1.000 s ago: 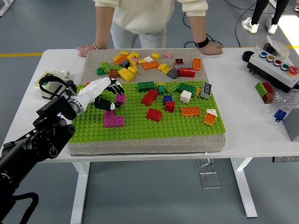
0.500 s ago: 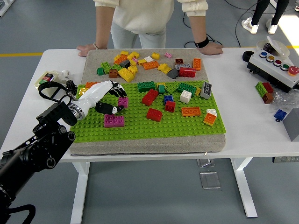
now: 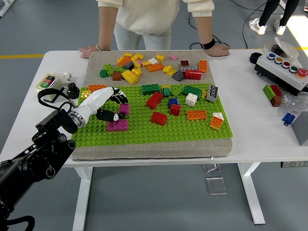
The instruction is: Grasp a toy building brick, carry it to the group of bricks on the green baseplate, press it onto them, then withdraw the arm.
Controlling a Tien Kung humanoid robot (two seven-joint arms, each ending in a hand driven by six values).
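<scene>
Now the left robot hand (image 3: 107, 102) has drawn slightly back, fingers and thumb holding the small magenta brick (image 3: 124, 108).

Illumination is bright, even and diffuse, apparently from overhead. Shadows are soft and short: a faint one lies under the left hand (image 3: 107, 102) on the green baseplate (image 3: 192, 126), and a darker band under the white table (image 3: 260, 139) at its near edge. No strong glare; the tabletop reads slightly washed at right. Focus is sharp across the centre. The table edges bow mildly toward the frame's sides, indicating wide-angle distortion.
</scene>
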